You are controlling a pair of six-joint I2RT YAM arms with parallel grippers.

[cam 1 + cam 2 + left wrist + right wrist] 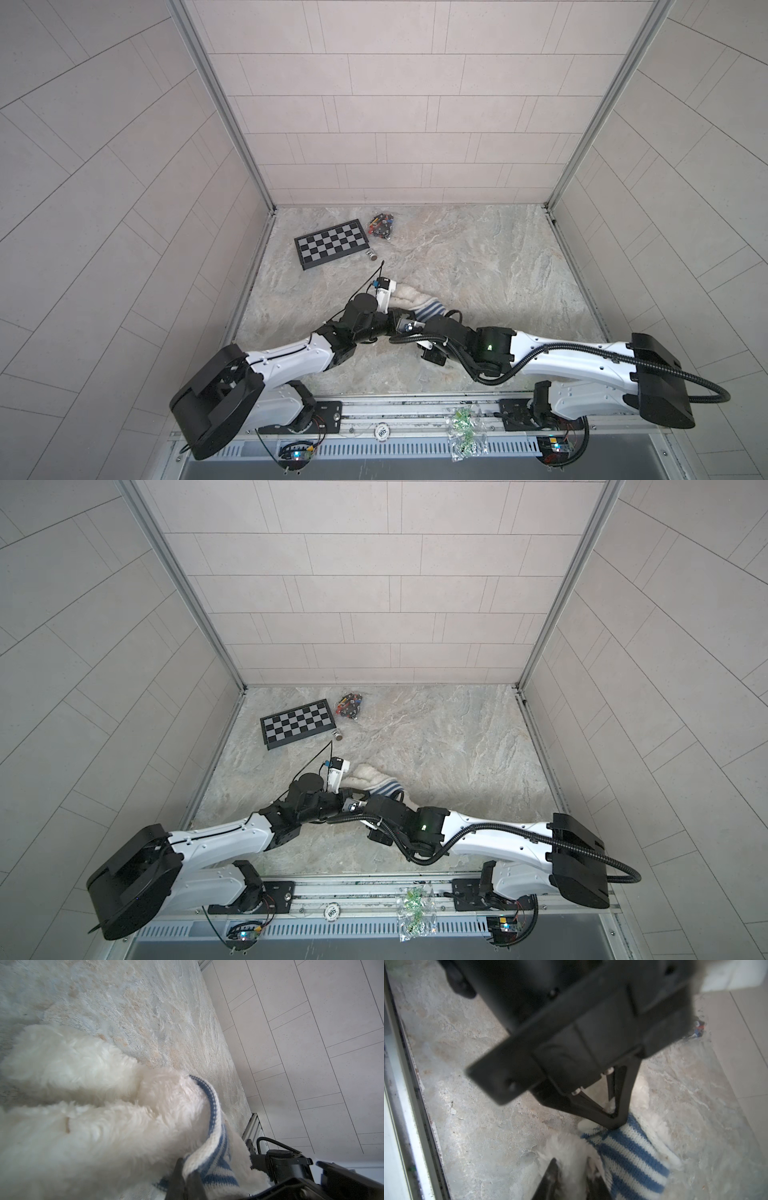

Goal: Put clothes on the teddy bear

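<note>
Left pincer [187, 1180] is clenched on the hem of the striped shirt [212, 1105], which is partway over the teddy bear [83, 1076]. Right pincer [572, 1167], just beside it, grips the bear's white fur. The bear lies on the bench [478, 266] between both pincers.

1. In both top views we see bright, even, diffuse light on the tiled walls [374, 104] and the marbled tabletop [478, 257]; shadows there are faint and soft-edged.
2. The wall joints run straight toward the frame edges, with no visible bowing.
3. In the left wrist view the fur of the teddy bear [83, 1084] is nearly overexposed and soft.
4. In the right wrist view the left gripper [613, 1123] looms dark and out of focus; the striped shirt [633, 1157] is sharper, and the borders are hazy.
</note>
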